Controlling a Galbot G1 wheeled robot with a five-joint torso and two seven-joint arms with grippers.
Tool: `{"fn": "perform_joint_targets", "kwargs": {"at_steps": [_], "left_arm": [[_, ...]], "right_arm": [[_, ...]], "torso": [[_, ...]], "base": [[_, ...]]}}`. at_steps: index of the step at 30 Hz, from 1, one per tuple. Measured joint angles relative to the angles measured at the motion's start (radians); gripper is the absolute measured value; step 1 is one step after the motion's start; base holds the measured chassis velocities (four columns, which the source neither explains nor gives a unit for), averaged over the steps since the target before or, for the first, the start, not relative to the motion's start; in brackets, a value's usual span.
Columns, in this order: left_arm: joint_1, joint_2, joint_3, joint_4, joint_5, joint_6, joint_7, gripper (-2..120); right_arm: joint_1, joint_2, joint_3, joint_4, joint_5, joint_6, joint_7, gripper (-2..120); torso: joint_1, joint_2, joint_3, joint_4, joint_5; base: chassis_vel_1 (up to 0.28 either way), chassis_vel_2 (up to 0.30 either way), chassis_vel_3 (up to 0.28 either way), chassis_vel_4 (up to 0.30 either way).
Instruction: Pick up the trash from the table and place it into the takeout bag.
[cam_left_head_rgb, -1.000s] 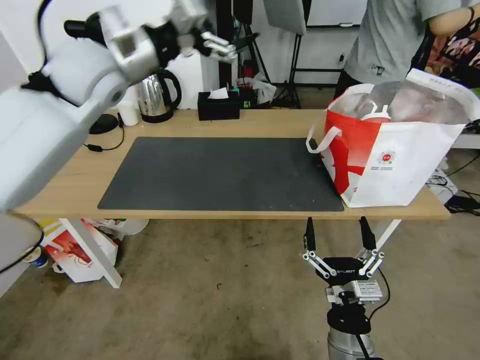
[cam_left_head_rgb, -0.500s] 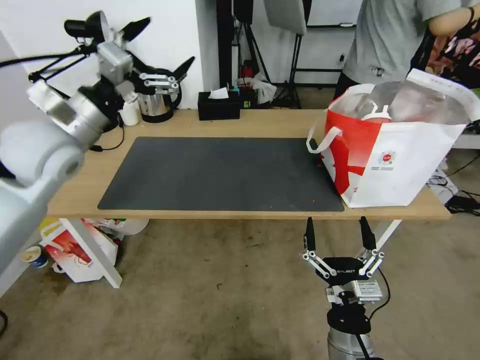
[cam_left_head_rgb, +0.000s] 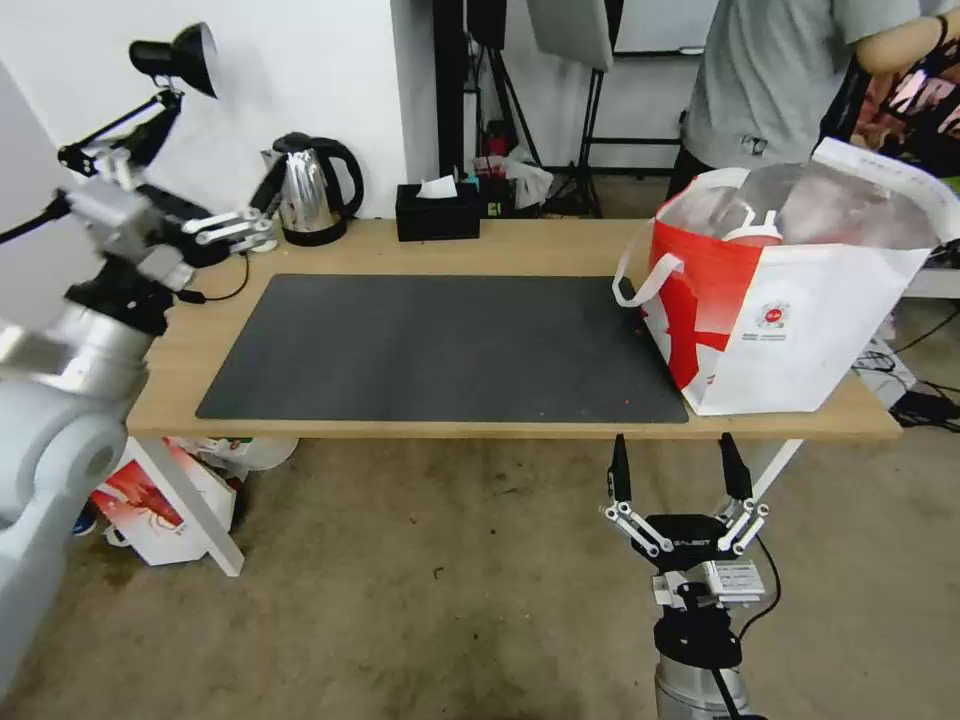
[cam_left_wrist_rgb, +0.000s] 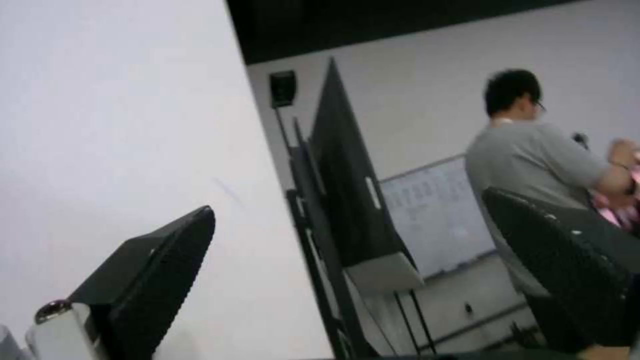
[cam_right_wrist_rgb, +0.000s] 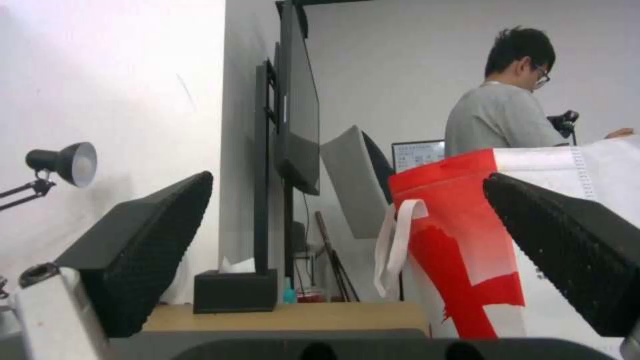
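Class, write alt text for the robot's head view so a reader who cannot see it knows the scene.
A takeout bag stands at the right end of a wooden table, a white-lidded cup inside. The dark mat is bare. The left gripper is open, raised by a kettle; the right gripper is open below the table's front edge.

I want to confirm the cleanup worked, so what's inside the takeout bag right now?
Inside the takeout bag, a white-lidded red cup pokes up against the foil lining. Anything lower is hidden by the bag's walls.
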Motion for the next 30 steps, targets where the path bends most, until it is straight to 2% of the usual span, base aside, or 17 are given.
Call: {"fn": "perform_joint_targets", "kwargs": {"at_steps": [2,3,8,9,12,22,30], "left_arm": [[0.032,-0.056,-0.025,-0.017,0.023,-0.005,-0.002,100],[0.032,-0.056,-0.025,-0.017,0.023,-0.005,-0.002,100],[0.121,-0.186,-0.059,-0.044,0.078,-0.037,0.0,100],[0.121,-0.186,-0.059,-0.044,0.078,-0.037,0.0,100],[0.19,-0.258,-0.065,-0.046,0.126,-0.1,0.004,100],[0.29,-0.35,-0.058,-0.047,0.171,-0.21,0.012,100],[0.384,-0.415,-0.063,-0.057,0.186,-0.293,0.052,100]], "right_arm": [[0.0,0.0,0.0,0.0,0.0,0.0,0.0,100],[0.0,0.0,0.0,0.0,0.0,0.0,0.0,100],[0.0,0.0,0.0,0.0,0.0,0.0,0.0,100],[0.0,0.0,0.0,0.0,0.0,0.0,0.0,100],[0.0,0.0,0.0,0.0,0.0,0.0,0.0,100],[0.0,0.0,0.0,0.0,0.0,0.0,0.0,100],[0.0,0.0,0.0,0.0,0.0,0.0,0.0,100]], "torso": [[0.0,0.0,0.0,0.0002,0.0003],[0.0,0.0,0.0,0.0002,0.0003],[0.0,0.0,0.0,0.0001,0.0002],[0.0,0.0,0.0,0.0001,0.0002],[0.0,0.0,0.0,0.0003,0.0002],[0.0,0.0,0.0,0.0001,0.0003],[0.0,0.0,0.0,0.0001,0.0001]], "base": [[0.0,0.0,0.0,0.0],[0.0,0.0,0.0,0.0],[0.0,0.0,0.0,0.0],[0.0,0.0,0.0,0.0],[0.0,0.0,0.0,0.0],[0.0,0.0,0.0,0.0],[0.0,0.0,0.0,0.0]]}}
